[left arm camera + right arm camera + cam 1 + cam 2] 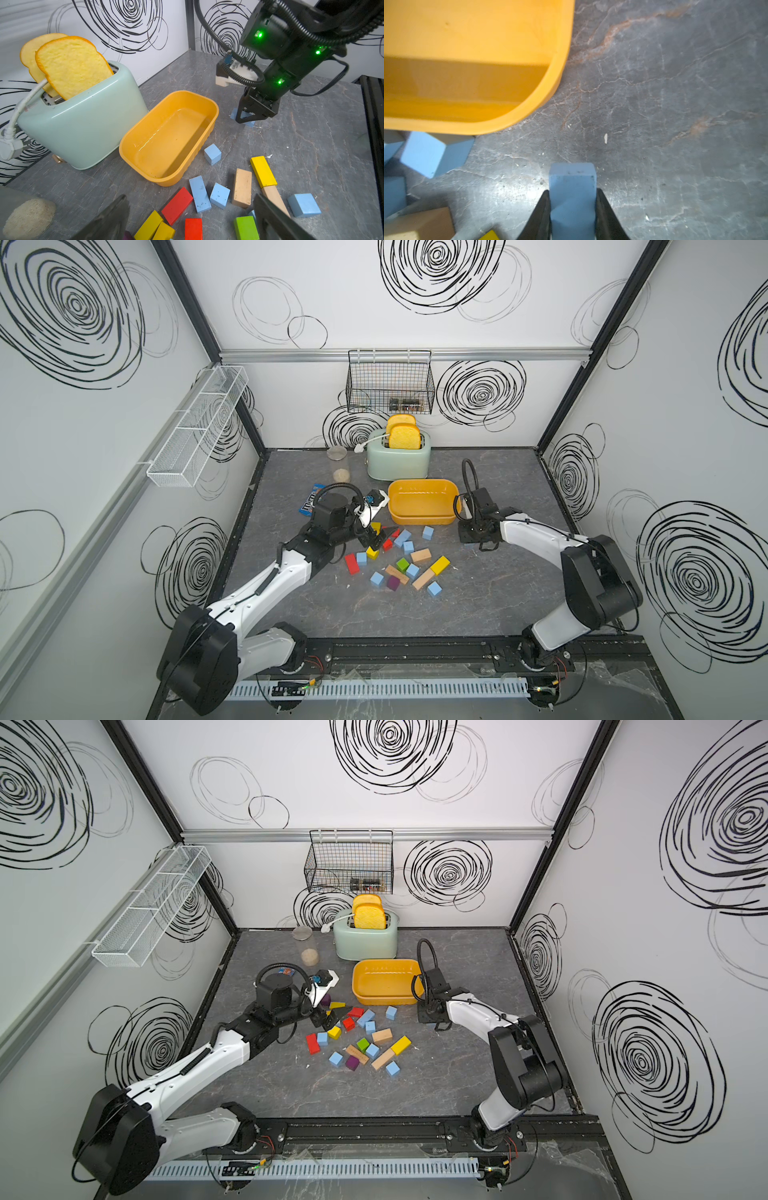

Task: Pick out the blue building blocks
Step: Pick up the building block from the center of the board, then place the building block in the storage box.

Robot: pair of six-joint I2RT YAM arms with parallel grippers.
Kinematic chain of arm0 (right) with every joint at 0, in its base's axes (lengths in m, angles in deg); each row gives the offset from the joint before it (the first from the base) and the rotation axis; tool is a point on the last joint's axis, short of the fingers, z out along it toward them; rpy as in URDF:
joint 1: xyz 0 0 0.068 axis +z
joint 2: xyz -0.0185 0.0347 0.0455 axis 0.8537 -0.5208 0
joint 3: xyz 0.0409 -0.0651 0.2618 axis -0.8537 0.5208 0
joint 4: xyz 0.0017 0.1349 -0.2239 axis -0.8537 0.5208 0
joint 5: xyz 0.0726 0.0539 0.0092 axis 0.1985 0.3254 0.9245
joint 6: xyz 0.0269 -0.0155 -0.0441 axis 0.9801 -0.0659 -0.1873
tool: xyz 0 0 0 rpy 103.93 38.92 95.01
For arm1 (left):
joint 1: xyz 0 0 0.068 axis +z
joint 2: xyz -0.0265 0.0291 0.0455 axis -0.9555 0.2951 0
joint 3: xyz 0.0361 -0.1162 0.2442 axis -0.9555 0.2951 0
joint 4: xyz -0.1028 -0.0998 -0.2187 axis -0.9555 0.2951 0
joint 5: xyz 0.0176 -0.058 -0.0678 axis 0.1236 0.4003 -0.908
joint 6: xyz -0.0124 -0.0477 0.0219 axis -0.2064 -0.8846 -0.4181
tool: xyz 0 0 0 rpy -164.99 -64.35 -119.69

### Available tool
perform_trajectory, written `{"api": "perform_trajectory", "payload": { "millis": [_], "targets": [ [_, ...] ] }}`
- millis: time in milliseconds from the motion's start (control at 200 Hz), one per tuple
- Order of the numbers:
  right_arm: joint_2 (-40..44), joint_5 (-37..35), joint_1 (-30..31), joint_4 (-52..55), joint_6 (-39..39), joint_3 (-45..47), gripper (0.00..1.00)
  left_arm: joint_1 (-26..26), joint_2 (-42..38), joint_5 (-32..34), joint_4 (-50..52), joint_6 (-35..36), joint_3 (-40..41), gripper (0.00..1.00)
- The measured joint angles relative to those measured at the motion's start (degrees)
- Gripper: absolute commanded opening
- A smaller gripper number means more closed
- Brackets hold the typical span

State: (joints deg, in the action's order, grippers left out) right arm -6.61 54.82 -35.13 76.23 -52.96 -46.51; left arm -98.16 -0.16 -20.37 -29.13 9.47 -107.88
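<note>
Blue building block [572,197] pinched between the right jaws, near yellow tub [563,62].

Partly legible "m&m" lettering on the blue candy packet [308,506]; nothing else readable.

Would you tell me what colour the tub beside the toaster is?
Orange-yellow tub, clearest in the left wrist view.

Light-blue blocks [427,532]; orange-yellow tub [422,519]; mint toaster [399,464]; grey veined tabletop [498,593]; black-swirled white walls [357,302].
</note>
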Motion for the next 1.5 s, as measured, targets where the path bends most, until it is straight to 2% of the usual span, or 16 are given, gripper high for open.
{"api": "perform_trajectory", "payload": {
  "millis": [65,355,710,1111,1501],
  "targets": [
    [2.19,-0.02,0.0,-0.04,-0.17,0.0,0.0,0.0,-0.52,0.04,-0.39,-0.66,0.0,0.96],
    [9.42,0.07,0.0,0.17,-1.51,-2.82,0.0,0.35,-2.14,-0.2,-2.56,-4.0,0.0,0.96],
    [14.12,3.96,0.0,-3.54,-5.97,-4.98,0.0,4.37,-2.62,-0.59,-6.54,-9.55,0.0,0.96],
    [5.31,9.94,0.48,-5.95,-7.45,-13.51,0.0,7.04,-1.18,1.38,-6.8,-9.81,0.0,0.96],
    [-4.76,10.32,2.45,-5.97,-8.81,-18.29,0.0,7.13,2.36,2.36,-6.71,-8.68,0.02,0.96]
  ]
}}
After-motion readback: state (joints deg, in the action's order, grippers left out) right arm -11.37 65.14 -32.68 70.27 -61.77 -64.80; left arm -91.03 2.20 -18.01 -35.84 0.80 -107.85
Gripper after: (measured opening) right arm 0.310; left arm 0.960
